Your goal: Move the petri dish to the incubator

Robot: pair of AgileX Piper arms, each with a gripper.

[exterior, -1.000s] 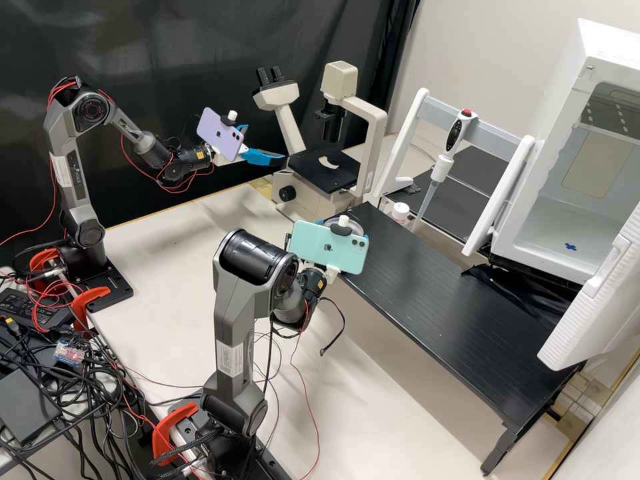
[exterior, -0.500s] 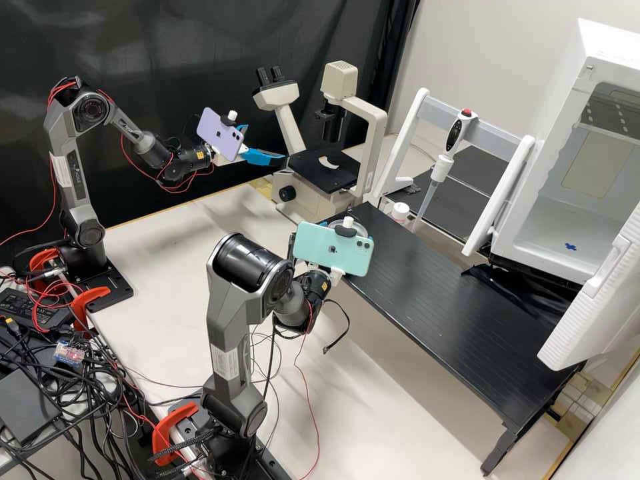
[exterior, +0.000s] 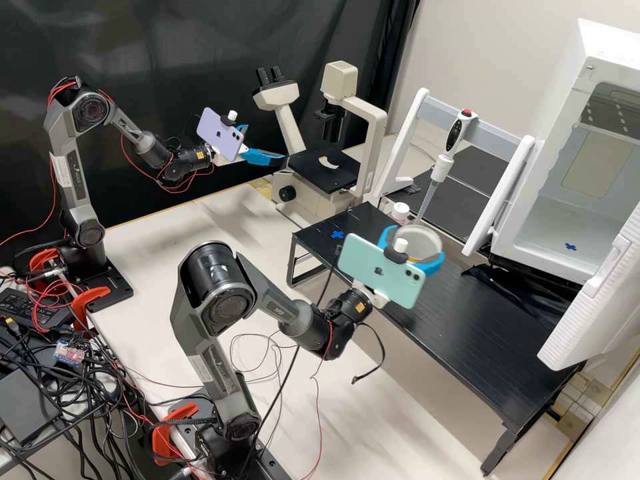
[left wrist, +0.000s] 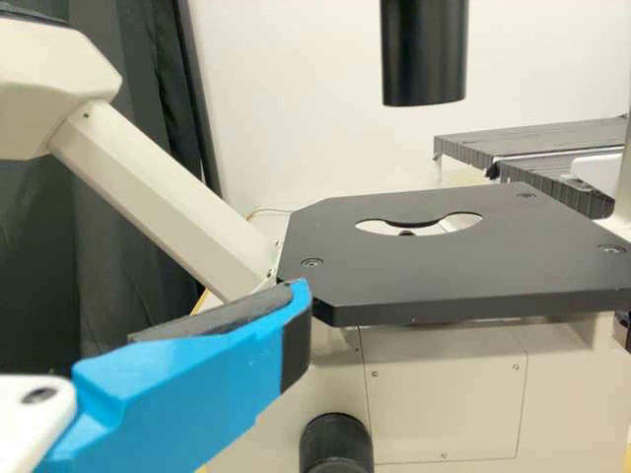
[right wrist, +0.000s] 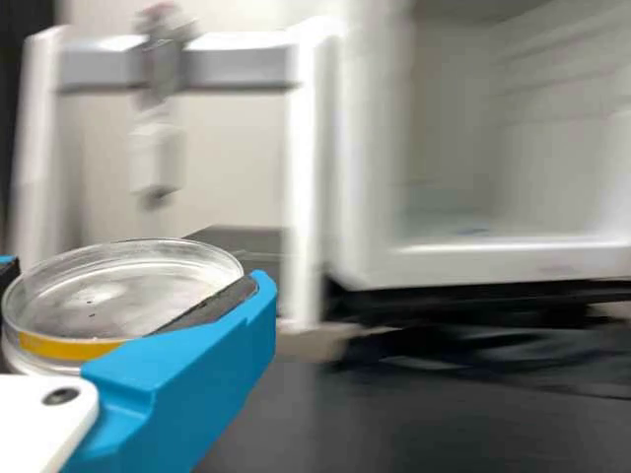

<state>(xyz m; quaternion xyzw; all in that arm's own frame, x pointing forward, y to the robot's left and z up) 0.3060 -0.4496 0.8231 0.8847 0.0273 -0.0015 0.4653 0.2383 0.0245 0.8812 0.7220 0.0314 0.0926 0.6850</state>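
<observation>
The right fingers (right wrist: 187, 384) hold the petri dish (right wrist: 128, 286). They just swung it over the black counter (exterior: 480, 320), nearer the incubator (exterior: 548, 173), so the trip seems started. The left fingers (left wrist: 187, 384) are wide apart.

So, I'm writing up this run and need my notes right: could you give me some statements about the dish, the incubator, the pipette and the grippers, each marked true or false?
1. The right gripper holds the petri dish. True.
2. The incubator door is closed. False: it stands open.
3. A blue cross marks the incubator floor. True.
4. The pipette lies flat on the bench. False: it hangs from a rack.
5. The left gripper is near the microscope. True.
</observation>
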